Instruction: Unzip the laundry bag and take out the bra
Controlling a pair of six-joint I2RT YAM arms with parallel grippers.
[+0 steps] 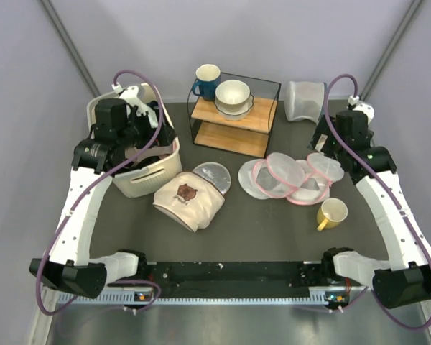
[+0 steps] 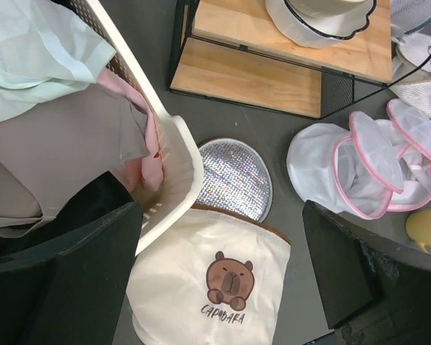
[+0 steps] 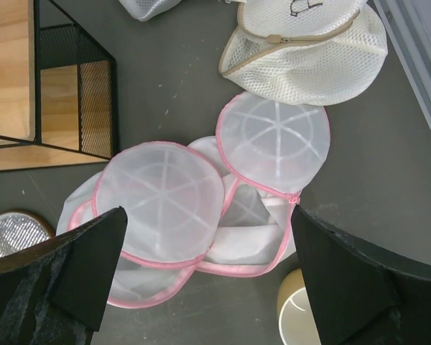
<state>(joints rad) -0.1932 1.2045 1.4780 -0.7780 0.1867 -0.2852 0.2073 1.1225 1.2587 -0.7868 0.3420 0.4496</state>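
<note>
The laundry bag [image 1: 305, 99], round and of white mesh, lies at the back right of the table. The right wrist view shows it [image 3: 305, 50] with its zip along the rim closed. Its edge also shows in the left wrist view [image 2: 425, 95]. The bra is not visible in any view. My left gripper [image 1: 145, 129] is open and empty, high over the basket's edge and the bear-print cloth [image 2: 223, 277]. My right gripper [image 1: 329, 140] is open and empty, hovering over the pink-trimmed mesh bags [image 3: 201, 208], with the laundry bag further back.
A white laundry basket [image 1: 149, 176] full of clothes stands at the left. A beige bear-print cloth [image 1: 189, 198] and a glittery disc [image 1: 212, 175] lie mid-table. A wire shelf [image 1: 233, 108] holds a bowl and blue mug. A yellow mug [image 1: 332, 213] stands front right.
</note>
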